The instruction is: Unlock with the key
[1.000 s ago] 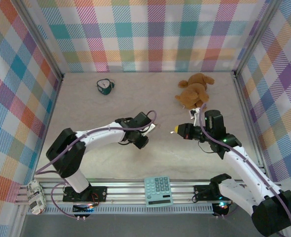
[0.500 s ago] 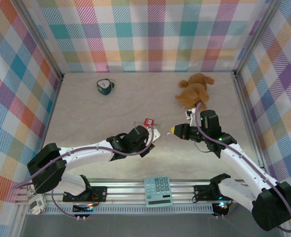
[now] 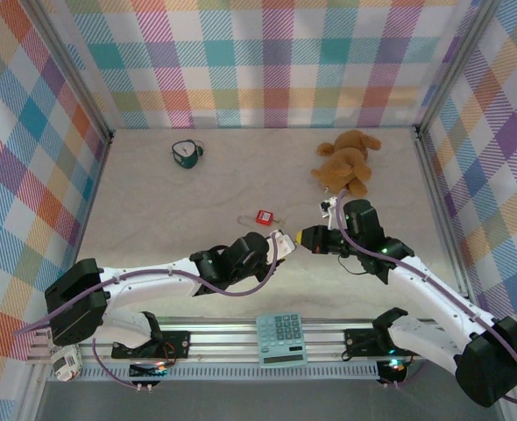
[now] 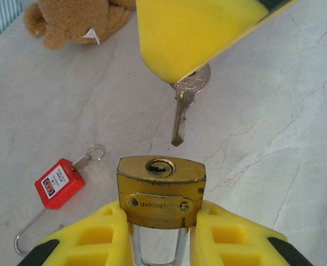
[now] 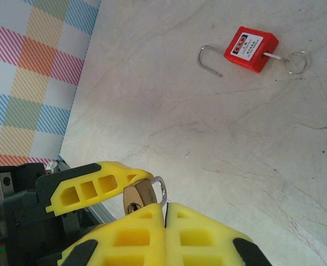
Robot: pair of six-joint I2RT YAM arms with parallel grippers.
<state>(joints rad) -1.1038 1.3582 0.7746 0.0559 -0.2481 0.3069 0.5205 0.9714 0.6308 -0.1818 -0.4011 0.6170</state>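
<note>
The left gripper (image 4: 161,227) clamped the rectangular brass padlock with silver shackle (image 4: 161,191). The right gripper (image 5: 164,206) pinched the small flat tan-brass metal key (image 4: 181,111), its tip just above that padlock's keyhole.

Bright, diffuse light is falling evenly over the bench (image 3: 153,202), leaving only faint shadows. The key (image 4: 181,113) just above the brass padlock (image 4: 161,188) is glinting slightly.

The key (image 4: 182,108) has neared the brass padlock (image 4: 161,191).
</note>
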